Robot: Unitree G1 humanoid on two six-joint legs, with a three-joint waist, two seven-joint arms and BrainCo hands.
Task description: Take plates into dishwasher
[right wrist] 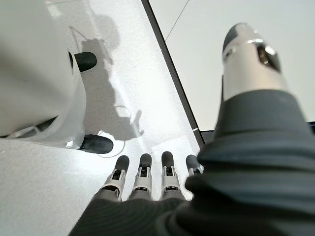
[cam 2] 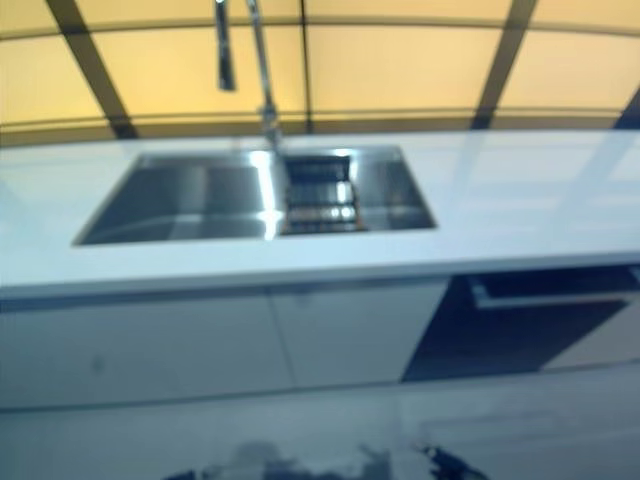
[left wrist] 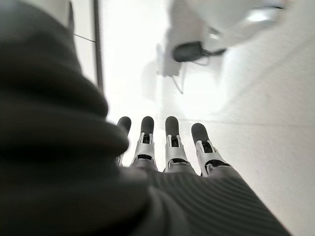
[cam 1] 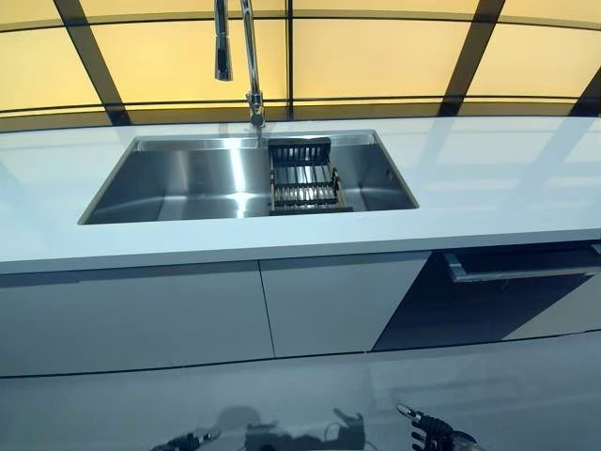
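No plate shows in any view. The dark dishwasher front sits under the white counter at the right, with a grey handle strip along its top, where it looks slightly ajar. My left hand hangs low at the bottom edge, well below the counter. In the left wrist view its fingers are straight and empty above the floor. My right hand hangs low at the bottom right. In the right wrist view its fingers are straight and hold nothing.
A steel sink is set in the white counter, with a dark dish rack in its right part and a tall tap behind it. White cabinet doors stand below the sink. A window runs along the back.
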